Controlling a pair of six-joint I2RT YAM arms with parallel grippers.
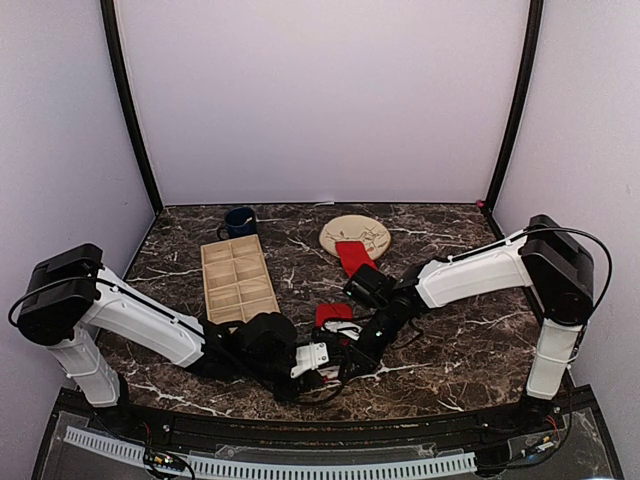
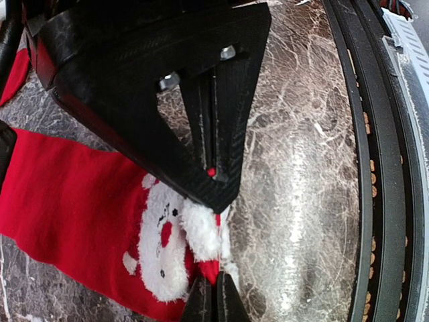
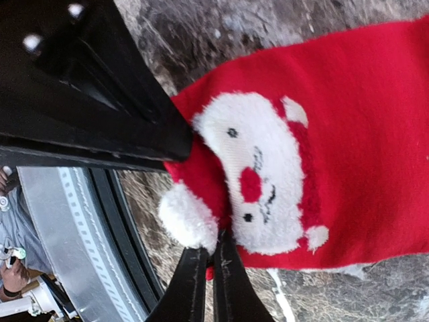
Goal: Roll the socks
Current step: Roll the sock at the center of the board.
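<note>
One red sock (image 1: pixel 333 313) with a white Santa face lies flat on the marble near the table's front middle. My left gripper (image 2: pixel 214 294) is shut on that sock (image 2: pixel 74 208) at its end, by the fluffy white trim. My right gripper (image 3: pixel 213 249) is shut on the edge of the same-looking sock (image 3: pixel 362 134) next to its white pompom. In the top view both grippers meet low over the table, the left gripper (image 1: pixel 318 362) and the right gripper (image 1: pixel 350 345) close together. A second red sock (image 1: pixel 352 256) lies partly on the beige plate (image 1: pixel 368 228).
A wooden compartment tray (image 1: pixel 238 280) sits at the left middle, with a dark blue mug (image 1: pixel 240 221) behind it. The table's black front rail (image 2: pixel 375 201) runs close to both grippers. Pale lilac walls enclose the back and sides.
</note>
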